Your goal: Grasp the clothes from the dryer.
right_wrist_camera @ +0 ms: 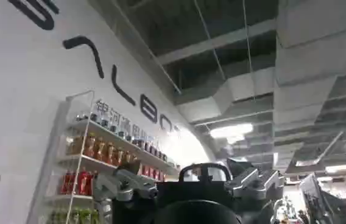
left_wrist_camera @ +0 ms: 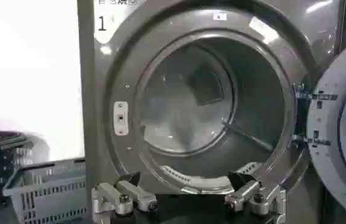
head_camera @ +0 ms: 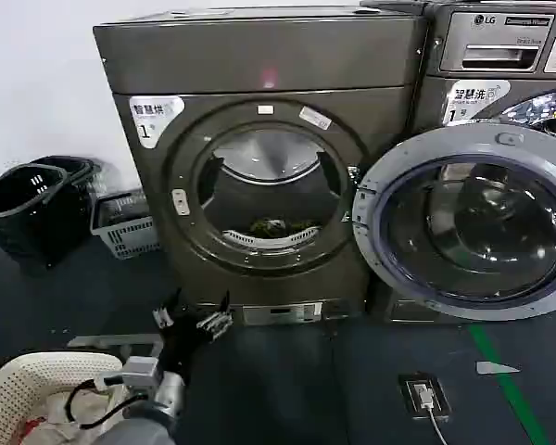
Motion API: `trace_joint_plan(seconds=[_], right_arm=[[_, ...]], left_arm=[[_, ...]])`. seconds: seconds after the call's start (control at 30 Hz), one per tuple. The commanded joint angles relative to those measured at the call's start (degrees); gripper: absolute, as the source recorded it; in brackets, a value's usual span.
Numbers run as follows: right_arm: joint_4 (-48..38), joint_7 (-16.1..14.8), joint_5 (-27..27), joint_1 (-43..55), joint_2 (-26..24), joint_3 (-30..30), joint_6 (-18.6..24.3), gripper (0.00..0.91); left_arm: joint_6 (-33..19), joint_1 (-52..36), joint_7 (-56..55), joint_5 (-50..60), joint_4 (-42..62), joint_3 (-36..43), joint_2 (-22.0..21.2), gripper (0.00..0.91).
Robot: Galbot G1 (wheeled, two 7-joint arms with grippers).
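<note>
Operator: Nearest the camera, the left gripper [head_camera: 196, 315] hangs low, in front of the dryer's [head_camera: 259, 56] base, left of the porthole's centre, fingers [left_wrist_camera: 124, 196] spread wide with nothing between them. Where are the clothes [head_camera: 276, 225]?

Technician: Far inside the drum, on its floor just behind the lower lip of the porthole [head_camera: 264, 182]. They form a small yellow-green bundle.

Operator: Handling properties?

Technician: Judged light, soft and limp; the fabric should crush and drape rather than resist. Pinch a raised fold near the top of the heap, jaws wide on entry.

Operator: Surroundings?

Technician: The door [head_camera: 463, 222] stands swung open to the right. The right gripper [right_wrist_camera: 188, 182] points toward a ceiling, away from the work; it is fully open.
</note>
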Motion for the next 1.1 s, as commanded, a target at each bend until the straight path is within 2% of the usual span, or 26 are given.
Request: trace_joint_plan(seconds=[0.03, 0.53, 1.1], right_arm=[[-0.3, -1.1, -0.9, 0.1, 0.2, -0.9, 1.7, 0.907], [0.2, -1.1, -0.5, 0.1, 0.5, -0.9, 1.9, 0.907], [0.3, -1.5, -0.3, 0.4, 0.8, -1.7, 2.4, 0.907]], left_arm=[[0.0, 0.2, 0.0, 0.0, -0.4, 0.1, -0.1, 0.907], [-0.1, -0.4, 0.3, 0.1, 0.1, 0.7, -1.4, 0.907], [-0.1, 0.3, 0.5, 0.0, -0.4, 0.3, -0.8, 0.907]])
